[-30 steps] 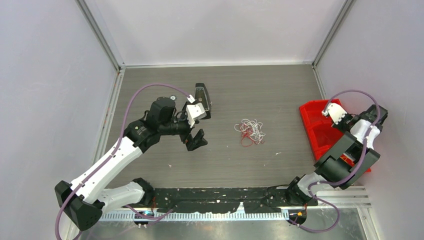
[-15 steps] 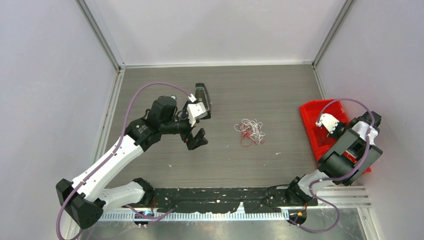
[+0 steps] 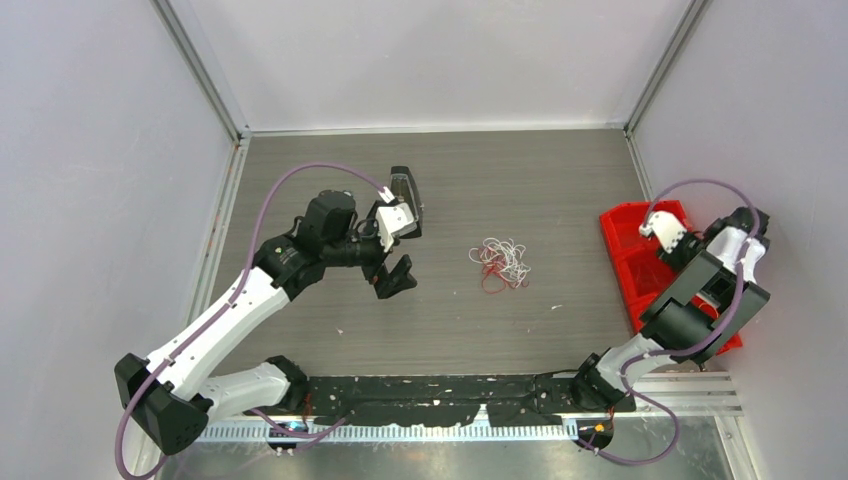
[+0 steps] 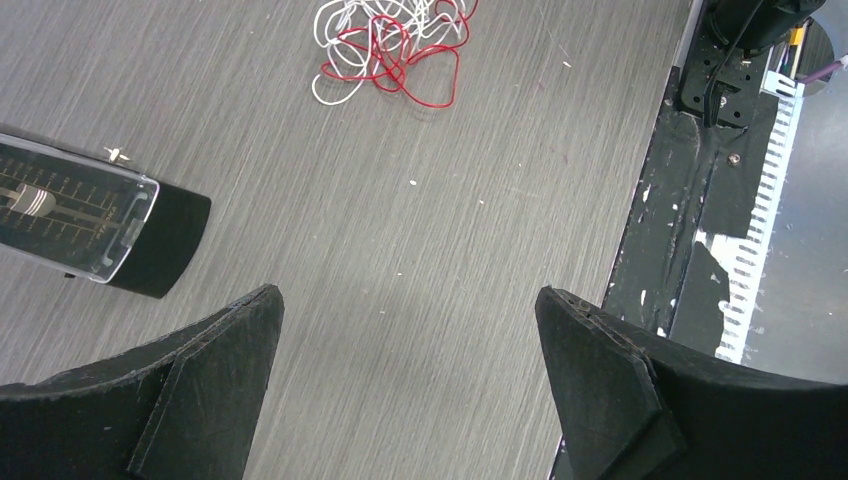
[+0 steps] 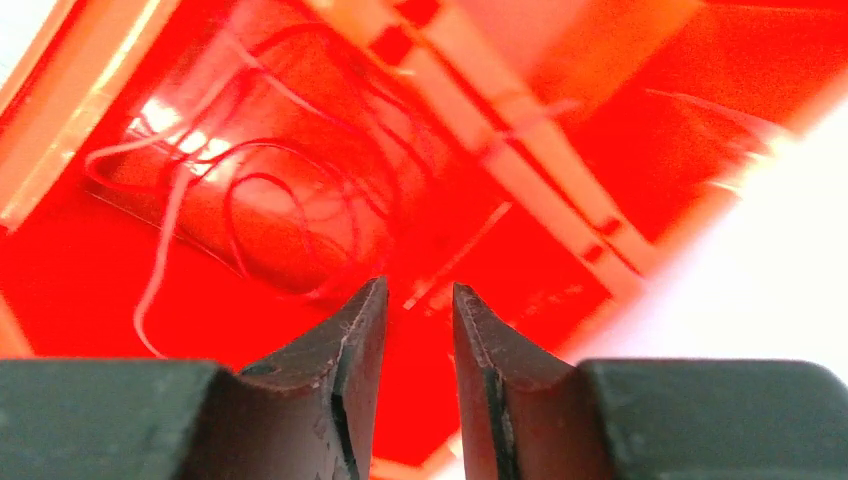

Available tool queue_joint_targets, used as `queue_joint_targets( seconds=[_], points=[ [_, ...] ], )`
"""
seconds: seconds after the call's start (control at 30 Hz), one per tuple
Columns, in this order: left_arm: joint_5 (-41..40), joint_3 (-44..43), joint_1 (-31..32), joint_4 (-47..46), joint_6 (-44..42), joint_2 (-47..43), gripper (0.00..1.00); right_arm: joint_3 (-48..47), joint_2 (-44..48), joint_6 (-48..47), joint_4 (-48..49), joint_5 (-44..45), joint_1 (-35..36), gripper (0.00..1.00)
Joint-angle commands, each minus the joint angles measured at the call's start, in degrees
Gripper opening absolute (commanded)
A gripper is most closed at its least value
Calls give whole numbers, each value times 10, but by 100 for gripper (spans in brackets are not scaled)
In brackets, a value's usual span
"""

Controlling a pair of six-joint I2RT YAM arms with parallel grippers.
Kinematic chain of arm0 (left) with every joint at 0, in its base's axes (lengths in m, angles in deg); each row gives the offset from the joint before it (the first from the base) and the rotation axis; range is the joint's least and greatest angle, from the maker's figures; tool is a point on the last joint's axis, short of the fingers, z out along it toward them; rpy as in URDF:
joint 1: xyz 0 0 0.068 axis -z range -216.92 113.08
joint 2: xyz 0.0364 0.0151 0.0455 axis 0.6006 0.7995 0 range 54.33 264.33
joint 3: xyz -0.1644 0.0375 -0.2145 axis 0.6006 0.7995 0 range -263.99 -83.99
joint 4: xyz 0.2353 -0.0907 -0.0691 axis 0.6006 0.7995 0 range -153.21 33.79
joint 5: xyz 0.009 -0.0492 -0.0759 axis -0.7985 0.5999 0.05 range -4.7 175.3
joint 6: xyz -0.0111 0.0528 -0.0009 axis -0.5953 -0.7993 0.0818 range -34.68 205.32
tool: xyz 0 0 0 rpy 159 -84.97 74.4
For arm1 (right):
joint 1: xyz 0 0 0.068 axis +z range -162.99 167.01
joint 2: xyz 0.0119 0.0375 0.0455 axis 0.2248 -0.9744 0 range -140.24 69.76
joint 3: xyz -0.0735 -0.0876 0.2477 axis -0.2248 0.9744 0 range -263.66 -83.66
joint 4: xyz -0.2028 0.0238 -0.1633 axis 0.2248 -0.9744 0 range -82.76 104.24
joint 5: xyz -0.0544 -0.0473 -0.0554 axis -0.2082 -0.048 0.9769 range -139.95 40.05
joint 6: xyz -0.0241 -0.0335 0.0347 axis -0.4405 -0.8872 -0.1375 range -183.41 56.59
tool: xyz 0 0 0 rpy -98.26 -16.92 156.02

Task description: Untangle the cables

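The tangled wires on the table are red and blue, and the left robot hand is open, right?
Not blue. The tangled wires on the table are red and white, as the left wrist view shows. The left gripper is open.

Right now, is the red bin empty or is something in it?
Not empty: the right wrist view shows thin red cable looped inside the red bin.

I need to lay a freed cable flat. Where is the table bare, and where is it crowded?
Bare: the far strip between back wall and cable tangle, the stretch between tangle and red bin, and the near strip before the black base plate. Crowded: around the open left pincer and the black clear-faced device beside it.
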Motion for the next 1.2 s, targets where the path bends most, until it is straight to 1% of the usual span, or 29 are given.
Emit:
queue_joint_targets(
  seconds=[0.0, 0.07, 0.13, 0.2, 0.27, 0.3, 0.4, 0.43, 0.47, 0.5, 0.6, 0.8, 0.97, 1.17],
  points=[
    [5, -25, -2, -7, -3, -2, 100, -104, 7, 76, -87, -13, -1, 37],
    [6, -24, -2, -7, -4, -3, 100, -141, 14, 81, -140, -21, -1, 43],
    [7, -24, -1, -7, -4, -4, 100, -154, 27, 76, -176, -33, -1, 49],
    [7, -23, -2, -8, -5, -4, 100, -165, 37, 77, -199, -49, -1, 53],
    [8, -22, -2, -9, -4, -6, 100, -183, 37, 105, -205, -63, 0, 56],
    [8, -21, -2, -10, -4, -6, 100, -191, 33, 135, -206, -70, 3, 56],
    [10, -22, -2, -12, -4, -4, 100, -244, -9, 206, -217, -76, 11, 56],
    [9, -23, -2, -12, -4, -2, 100, -256, -19, 245, -222, -76, 16, 56],
    [9, -24, -2, -12, -3, -2, 99, -278, -42, 282, -227, -76, 19, 55],
    [10, -24, -2, -13, -3, -1, 99, -296, -63, 299, -232, -78, 23, 55],
    [8, -26, -2, -13, -3, 0, 99, -314, -89, 369, -233, -88, 33, 53],
    [5, -21, -2, -13, -4, -2, 99, -285, -94, 440, -190, -83, 56, 52],
    [5, -21, -2, -14, -3, -2, 100, -257, -92, 491, -124, -56, 71, 49],
    [3, -19, -2, -14, -5, -6, 100, -256, -113, 508, -97, -30, 78, 45]
  ],
)
